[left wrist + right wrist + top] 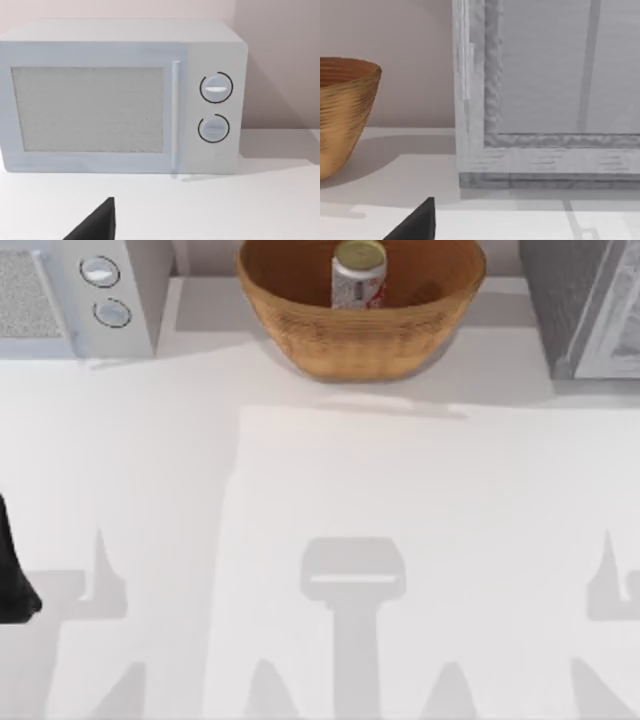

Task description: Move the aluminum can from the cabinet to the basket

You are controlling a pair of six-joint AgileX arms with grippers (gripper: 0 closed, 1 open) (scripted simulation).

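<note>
The can (358, 274) stands upright inside the basket (300, 315), silver with red marks, its yellowish lid facing up. It sits near the middle of the bowl with basket wall all round it, so from how things lie I'd call the job done: the can is where the task wants it.

The basket itself is up at twelve o'clock on the worktop (400, 520), against the back wall. That central spot makes sense, as either arm could reach it.

Over at two o'clock is the cabinet (575, 300), dark speckled side and white-framed door. In the right wrist view that door frame (470, 100) looms close, with the basket's woven flank (345, 115) off to one side, so the cabinet and basket are near neighbours, a short carry between them. At ten o'clock sits the white microwave (110, 295) with its two round knobs; the left wrist view looks straight at its front (120, 100).

Now the arms. The left arm (15, 570) is a dark shape at nine o'clock on the worktop's edge, well apart from everything, looking parked. A dark tip of the left claw (97, 222) pokes into its own camera, and likewise the right claw (417, 222); whether either is spread or closed I cannot tell. Neither is holding the can.
</note>
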